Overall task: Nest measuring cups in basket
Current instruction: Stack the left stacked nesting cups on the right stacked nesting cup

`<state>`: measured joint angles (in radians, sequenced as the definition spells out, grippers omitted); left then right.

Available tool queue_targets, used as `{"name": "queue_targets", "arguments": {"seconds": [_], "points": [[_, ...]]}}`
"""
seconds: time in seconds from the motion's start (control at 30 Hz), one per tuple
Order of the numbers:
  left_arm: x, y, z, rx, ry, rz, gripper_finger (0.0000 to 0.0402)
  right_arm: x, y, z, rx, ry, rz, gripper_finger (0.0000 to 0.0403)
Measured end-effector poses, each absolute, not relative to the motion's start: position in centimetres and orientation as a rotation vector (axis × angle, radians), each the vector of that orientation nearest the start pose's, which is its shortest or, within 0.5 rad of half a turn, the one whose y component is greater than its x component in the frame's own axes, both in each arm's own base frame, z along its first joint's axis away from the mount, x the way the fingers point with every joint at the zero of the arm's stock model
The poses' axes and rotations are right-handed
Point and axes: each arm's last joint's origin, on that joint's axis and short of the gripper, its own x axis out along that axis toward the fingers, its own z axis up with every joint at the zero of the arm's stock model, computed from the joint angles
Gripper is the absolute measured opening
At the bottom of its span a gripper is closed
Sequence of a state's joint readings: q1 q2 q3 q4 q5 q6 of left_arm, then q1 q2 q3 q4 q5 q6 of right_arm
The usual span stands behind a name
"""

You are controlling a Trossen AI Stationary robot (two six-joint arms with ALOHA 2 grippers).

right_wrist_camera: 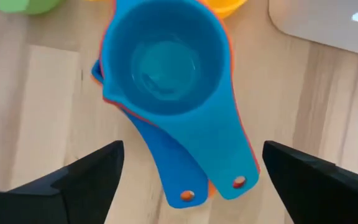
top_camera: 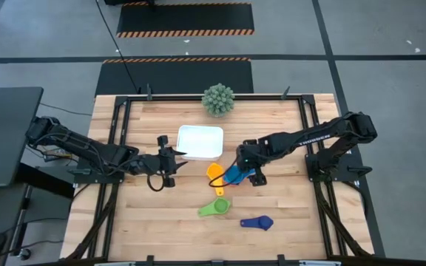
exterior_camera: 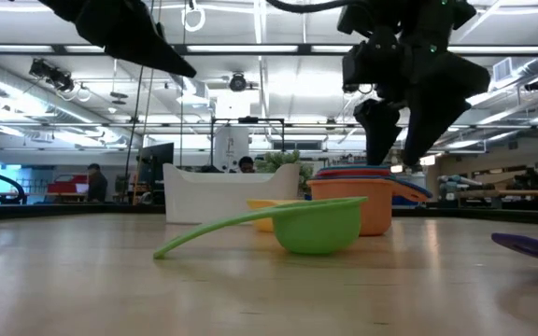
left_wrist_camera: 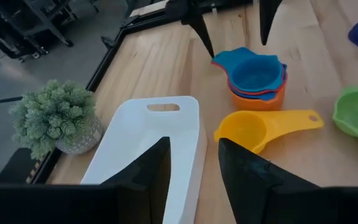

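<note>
Counter [top_camera: 161, 222] is light butcher-block wood in a black frame; grey floor with hazard-striped mats beyond it, and the low view looks into an open lab with ceiling strip lights and two people seated far back. A spiky green plant [top_camera: 218, 100] sits at the far edge of the counter, well apart from both sets of jaws. Right gripper [top_camera: 248, 176]: jaws released, spread wide, hanging just above the nested stack [right_wrist_camera: 166, 74], one finger either side of its handles, no contact visible. The stack has a light blue cup on top, with blue, red and orange rims showing under it, standing on the counter and not in the basket [top_camera: 200, 142]. Yellow cup [top_camera: 214, 174] is touching or nearly touching the stack on the basket side; green cup [top_camera: 214, 207] and dark blue cup [top_camera: 257, 222] lie loose on the counter, further from the right jaws. Left gripper [top_camera: 171, 162]: jaws partly parted, holding nothing, hovering just beside the basket's near left corner, with the basket straight ahead between the fingers in the left wrist view.
</note>
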<state>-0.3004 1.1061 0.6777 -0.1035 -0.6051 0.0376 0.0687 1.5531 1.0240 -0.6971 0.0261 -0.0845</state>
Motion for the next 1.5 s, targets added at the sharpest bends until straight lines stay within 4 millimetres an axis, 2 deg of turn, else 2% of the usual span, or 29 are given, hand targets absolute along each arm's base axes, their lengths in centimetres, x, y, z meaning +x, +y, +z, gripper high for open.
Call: {"name": "queue_targets", "arguments": {"seconds": [0.23,0.33,0.57,1.0,1.27,1.5], "points": [[22.3,-5.2,24.6,0.258,0.485,0.292,0.0141,28.2,1.8,18.4,-0.183,1.227,0.07,0.0394],[22.3,-5.2,24.6,0.255,0.484,0.292,0.0141,28.2,1.6,18.3,-0.212,1.214,0.033,0.0394],[22.3,-5.2,24.6,0.244,0.482,0.295,0.0141,28.3,1.4,18.2,-0.193,1.199,0.086,0.0388],[22.3,-5.2,24.6,0.244,0.483,0.295,0.0141,28.4,1.2,18.2,-0.16,1.195,0.082,0.0309],[22.3,-5.2,24.6,0.244,0.483,0.295,0.0141,28.4,1.4,18.2,-0.213,1.196,0.024,0.0262],[22.3,-5.2,24.6,0.244,0.483,0.295,0.0141,28.4,1.6,18.2,-0.168,1.196,0.035,0.026]]}}
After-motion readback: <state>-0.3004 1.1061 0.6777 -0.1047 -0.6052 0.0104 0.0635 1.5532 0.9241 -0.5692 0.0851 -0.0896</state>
